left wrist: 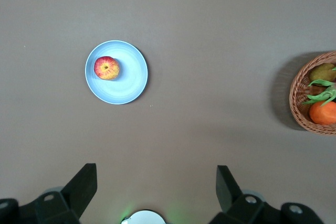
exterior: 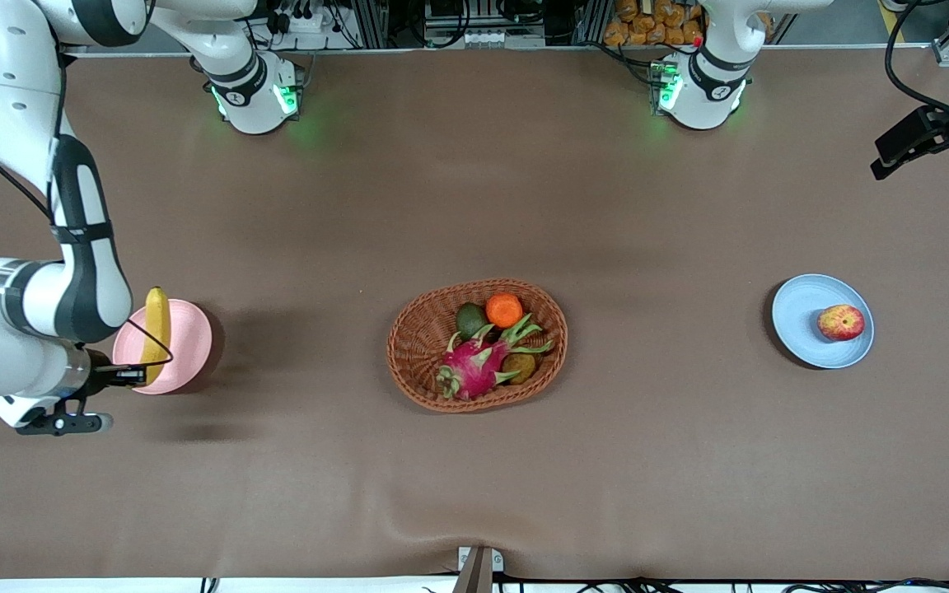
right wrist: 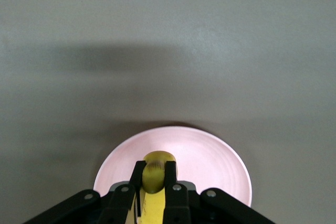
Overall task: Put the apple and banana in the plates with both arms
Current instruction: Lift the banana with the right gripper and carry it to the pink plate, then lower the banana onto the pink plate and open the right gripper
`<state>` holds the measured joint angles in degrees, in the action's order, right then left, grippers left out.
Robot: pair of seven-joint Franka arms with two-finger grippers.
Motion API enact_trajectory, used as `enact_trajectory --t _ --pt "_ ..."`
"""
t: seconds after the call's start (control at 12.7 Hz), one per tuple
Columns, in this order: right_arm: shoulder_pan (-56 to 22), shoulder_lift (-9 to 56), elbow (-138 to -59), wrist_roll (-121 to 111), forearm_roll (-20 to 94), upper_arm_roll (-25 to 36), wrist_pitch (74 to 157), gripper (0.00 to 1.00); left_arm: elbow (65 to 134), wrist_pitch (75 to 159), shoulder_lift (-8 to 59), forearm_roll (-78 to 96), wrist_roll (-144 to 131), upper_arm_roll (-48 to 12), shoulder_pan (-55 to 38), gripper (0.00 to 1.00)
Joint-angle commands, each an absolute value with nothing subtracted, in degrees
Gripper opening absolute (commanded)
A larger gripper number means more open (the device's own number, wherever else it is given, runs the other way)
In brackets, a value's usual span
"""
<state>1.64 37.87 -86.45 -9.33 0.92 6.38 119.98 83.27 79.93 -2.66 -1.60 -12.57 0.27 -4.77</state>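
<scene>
Right pincer (right wrist: 154, 174) is clenched on the banana (exterior: 156, 329) just over the pink plate (exterior: 186, 346); I'd lower it flat before letting go. Apple (exterior: 841, 322) sits on the blue plate (exterior: 800, 309), left pincer (left wrist: 156, 188) released above

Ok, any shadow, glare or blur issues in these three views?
Front view: sharp, evenly lit, soft shadows beside the pink plate and basket, green base glow on the cloth. Left wrist view: clear, apple crisp on the blue plate. Right wrist view: a broad soft shadow band on the table above the banana, tool shut on it; no glare.
</scene>
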Motion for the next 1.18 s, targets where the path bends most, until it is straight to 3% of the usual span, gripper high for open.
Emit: enact_trajectory --t 0.0,0.08,0.39,0.87,1.1 --pt "2.11 37.35 -88.77 -10.02 0.44 5.62 123.83 0.45 82.35 80.07 -1.67 -1.41 -12.48 0.18 -5.27 1.00" --pt "1.50 37.09 -88.86 -9.32 0.53 5.62 123.58 0.99 82.61 80.07 -1.50 -1.23 -12.65 0.09 -5.19 1.00" --pt "-1.93 31.66 -90.60 -6.25 0.26 5.71 121.03 1.00 84.99 81.21 -1.76 -1.23 -14.59 -2.72 -4.66 1.00" --pt "-4.83 13.91 -110.03 -5.98 0.35 5.54 128.50 1.00 85.17 82.53 -1.85 -1.23 -14.59 -2.29 -3.87 1.00" --pt "-4.83 8.98 -106.98 -5.37 0.62 5.36 118.16 1.00 84.64 82.44 -1.67 -1.23 -13.45 -2.11 -2.82 1.00"
